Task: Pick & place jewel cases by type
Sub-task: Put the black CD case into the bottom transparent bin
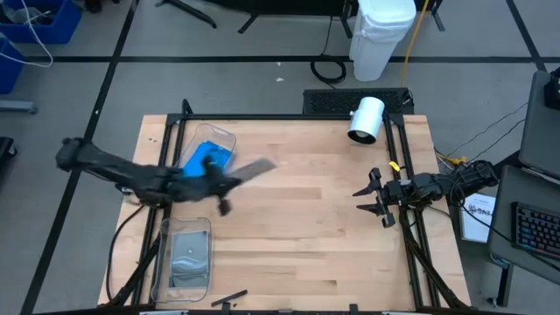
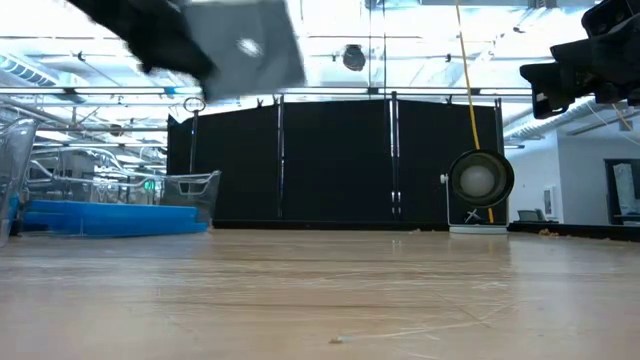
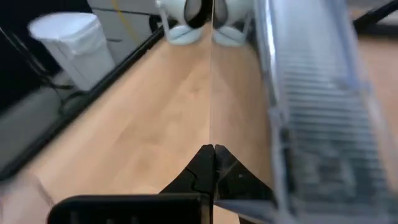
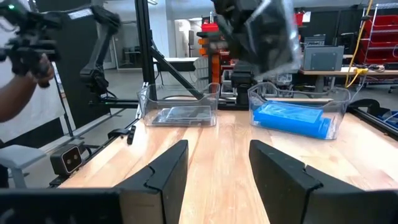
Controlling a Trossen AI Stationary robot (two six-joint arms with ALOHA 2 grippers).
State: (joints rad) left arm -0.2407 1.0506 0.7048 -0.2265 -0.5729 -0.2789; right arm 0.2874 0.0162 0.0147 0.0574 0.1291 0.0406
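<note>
The left gripper (image 1: 229, 182) is clamped on a thin, flat grey-clear plastic jewel case (image 1: 254, 170), holding it in the air above the light wooden counter (image 1: 315, 227), just right of the far clear rectangular plastic bin (image 1: 229, 137). That bin holds bright blue flat jewel cases (image 1: 206, 159). The near clear plastic bin (image 1: 161, 262), at the counter's left front, holds grey-clear jewel cases (image 1: 191, 255). In the low view the held case (image 2: 248, 48) hangs high and tilted. The right gripper (image 1: 378, 197) waits at the counter's right edge, its fingers (image 4: 280, 174) spread apart and holding nothing. A white cylinder (image 1: 366, 120) lies at the far right.
</note>
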